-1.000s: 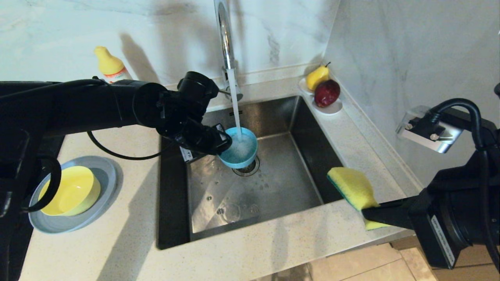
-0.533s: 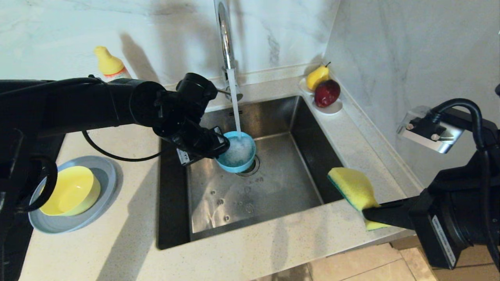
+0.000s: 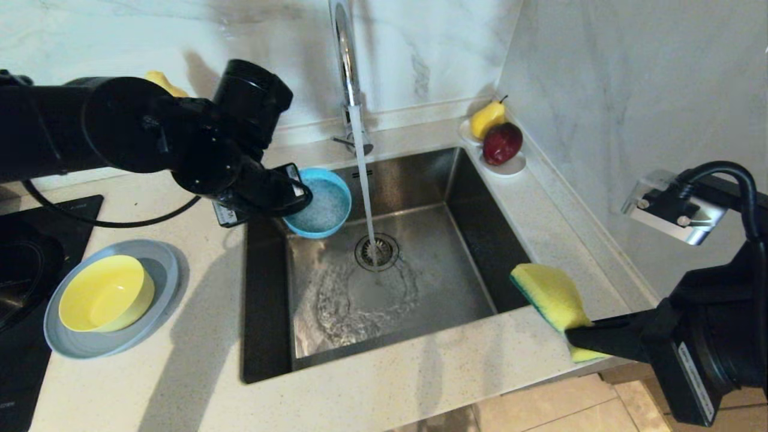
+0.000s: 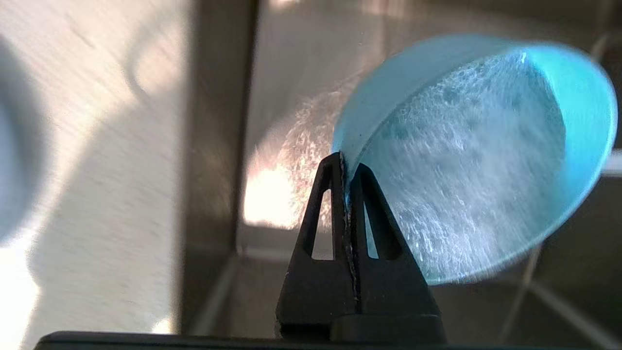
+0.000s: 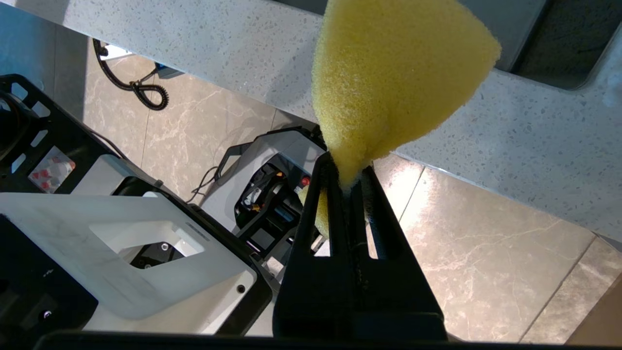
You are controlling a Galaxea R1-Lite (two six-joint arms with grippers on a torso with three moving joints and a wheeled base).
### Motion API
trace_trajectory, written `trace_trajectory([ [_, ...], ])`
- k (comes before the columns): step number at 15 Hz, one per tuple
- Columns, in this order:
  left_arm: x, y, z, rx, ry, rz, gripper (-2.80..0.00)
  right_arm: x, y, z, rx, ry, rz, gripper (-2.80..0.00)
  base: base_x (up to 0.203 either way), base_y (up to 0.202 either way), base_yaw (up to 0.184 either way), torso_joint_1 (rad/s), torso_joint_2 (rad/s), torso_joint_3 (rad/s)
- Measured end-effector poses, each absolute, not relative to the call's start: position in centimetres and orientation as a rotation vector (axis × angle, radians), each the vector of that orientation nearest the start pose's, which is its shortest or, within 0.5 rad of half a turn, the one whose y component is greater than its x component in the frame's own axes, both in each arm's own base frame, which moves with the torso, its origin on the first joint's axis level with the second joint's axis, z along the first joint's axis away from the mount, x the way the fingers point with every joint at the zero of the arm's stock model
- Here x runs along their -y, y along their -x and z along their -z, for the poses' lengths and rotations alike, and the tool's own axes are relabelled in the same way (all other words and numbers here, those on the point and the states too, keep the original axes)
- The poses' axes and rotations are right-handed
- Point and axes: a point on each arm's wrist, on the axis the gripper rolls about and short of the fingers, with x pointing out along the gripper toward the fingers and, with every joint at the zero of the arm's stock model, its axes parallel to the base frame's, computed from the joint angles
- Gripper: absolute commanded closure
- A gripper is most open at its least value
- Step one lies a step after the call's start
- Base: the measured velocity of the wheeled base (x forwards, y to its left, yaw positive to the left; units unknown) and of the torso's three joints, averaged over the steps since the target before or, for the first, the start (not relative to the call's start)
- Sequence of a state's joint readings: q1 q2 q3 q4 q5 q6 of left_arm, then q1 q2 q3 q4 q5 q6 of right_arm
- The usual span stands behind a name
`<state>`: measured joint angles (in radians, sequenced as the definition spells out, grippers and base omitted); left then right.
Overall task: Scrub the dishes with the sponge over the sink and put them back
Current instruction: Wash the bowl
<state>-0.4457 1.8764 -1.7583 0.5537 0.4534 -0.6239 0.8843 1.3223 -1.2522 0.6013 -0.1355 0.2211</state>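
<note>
I have the left gripper pinched tight on the rim of the small teal-blue bowl, upper centre-left of the head frame, over the back-left corner of the sink. Bowl is held roughly upright, foamy inside facing up (suds or running water, I can't quite tell through the wrist blur). The bowl sits just left of the faucet stream, not under it; water falls straight onto the drain strainer and fans over the basin floor.

Right gripper, lower right of frame, clamps one end of the sponge, squashing it; the sponge hangs above the sink's front-right corner.

Pale yellow-green bowl rests in the grey-blue plate on the counter, lower left.
</note>
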Motion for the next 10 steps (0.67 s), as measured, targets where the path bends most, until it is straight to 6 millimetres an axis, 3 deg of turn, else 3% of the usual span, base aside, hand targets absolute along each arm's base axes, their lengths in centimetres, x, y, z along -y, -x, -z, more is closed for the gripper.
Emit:
trace_trajectory([
  [7, 12.6, -29.7, -31.8, -0.251, 0.269, -0.120, 0.00, -13.7, -11.7, -29.3, -0.659, 0.125, -0.649, 0.00, 0.000, 0.000, 0.000, 0.000, 0.00, 0.000],
  [10, 12.3, -29.1, -32.5, -0.139, 0.229, -0.087, 0.00, -13.7, -11.6, -29.3, -0.657, 0.124, -0.649, 0.00, 0.000, 0.000, 0.000, 0.000, 0.00, 0.000],
])
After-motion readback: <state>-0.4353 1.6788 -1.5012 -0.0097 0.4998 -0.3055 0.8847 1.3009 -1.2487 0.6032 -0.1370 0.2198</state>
